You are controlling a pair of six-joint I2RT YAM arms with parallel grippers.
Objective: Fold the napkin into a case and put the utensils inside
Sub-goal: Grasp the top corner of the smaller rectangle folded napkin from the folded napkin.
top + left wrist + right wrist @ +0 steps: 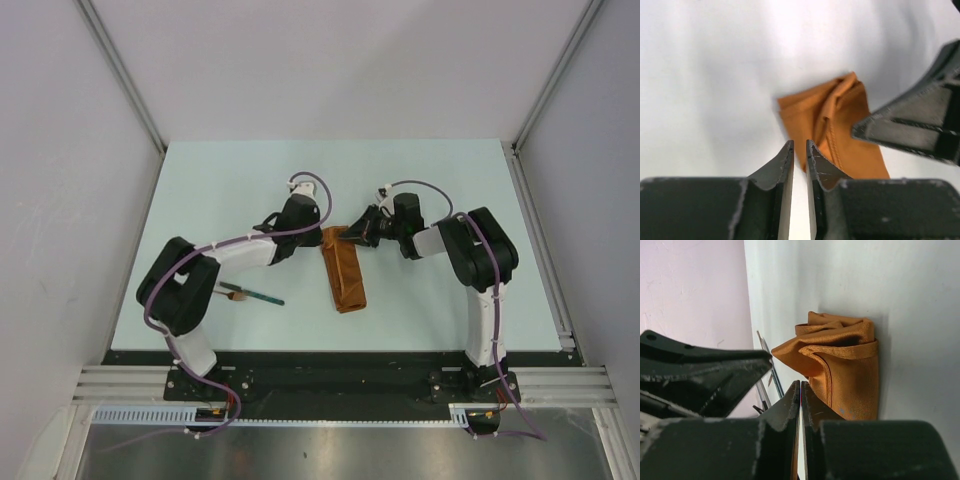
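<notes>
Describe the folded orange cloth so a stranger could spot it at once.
On the pale green table, look at the middle. A narrow rust-orange folded cloth strip lies there, the only orange thing; the thin teal-handled cutlery lies to its left.

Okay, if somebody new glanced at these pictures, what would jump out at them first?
The rust-orange case, a folded strip in the middle of the table, stands out against the pale surface. Both grippers crowd its far end: the left gripper with jaws slightly parted, the right gripper shut. The utensils lie apart on the table to the case's left.
</notes>
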